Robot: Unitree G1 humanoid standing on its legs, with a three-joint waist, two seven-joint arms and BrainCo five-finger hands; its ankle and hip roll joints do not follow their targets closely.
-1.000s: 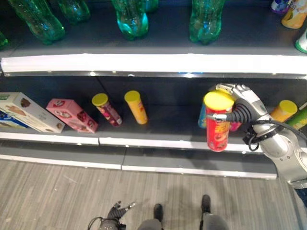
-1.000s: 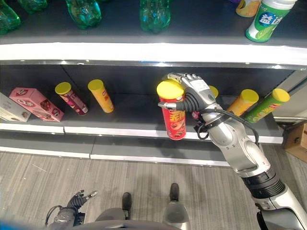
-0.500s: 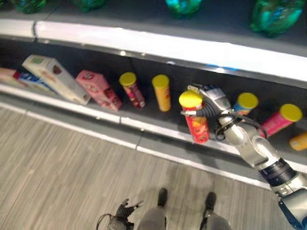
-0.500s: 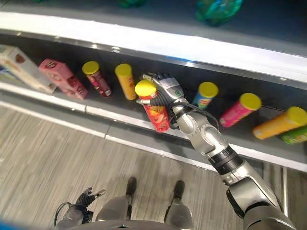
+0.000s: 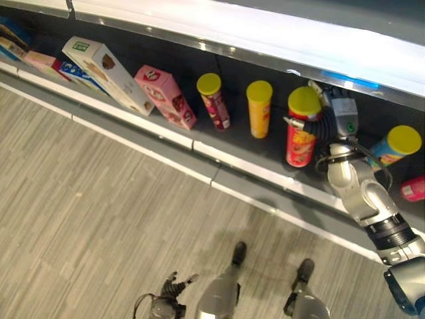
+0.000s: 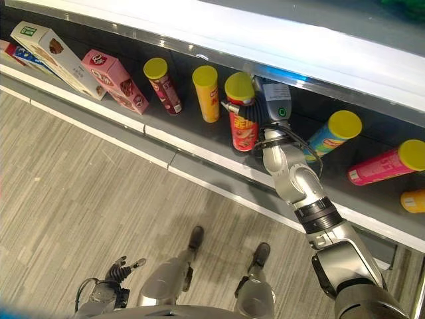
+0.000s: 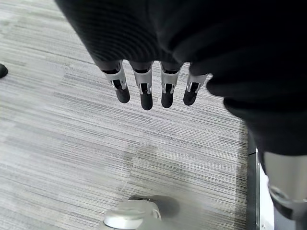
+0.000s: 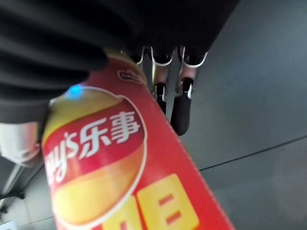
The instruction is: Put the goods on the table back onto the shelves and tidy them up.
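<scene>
Grey metal runs across our view as the lower shelf (image 5: pixel 166 136), its front lip a pale strip above the wood-grain floor (image 5: pixel 80 199). Toward the shelf's left end lean a white box (image 5: pixel 106 66) and a pink box (image 5: pixel 166 96). Along from them stand a maroon can (image 5: pixel 214 101) and an orange can (image 5: pixel 259 109), and toward the right end a blue can (image 5: pixel 397 145) stands upright.

Our right hand (image 5: pixel 337 118) has its fingers curled round the red chip can (image 5: pixel 301 127), holding it upright between the orange and blue cans, its base at or just above the shelf's front edge; we cannot tell whether it touches. Our left hand (image 7: pixel 152 88) hangs low over the floor, fingers straight and empty.

We judge this the placing step. Next comes setting the base flat, pushing it back in line with its neighbours, then loosening the fingers without tipping it.
</scene>
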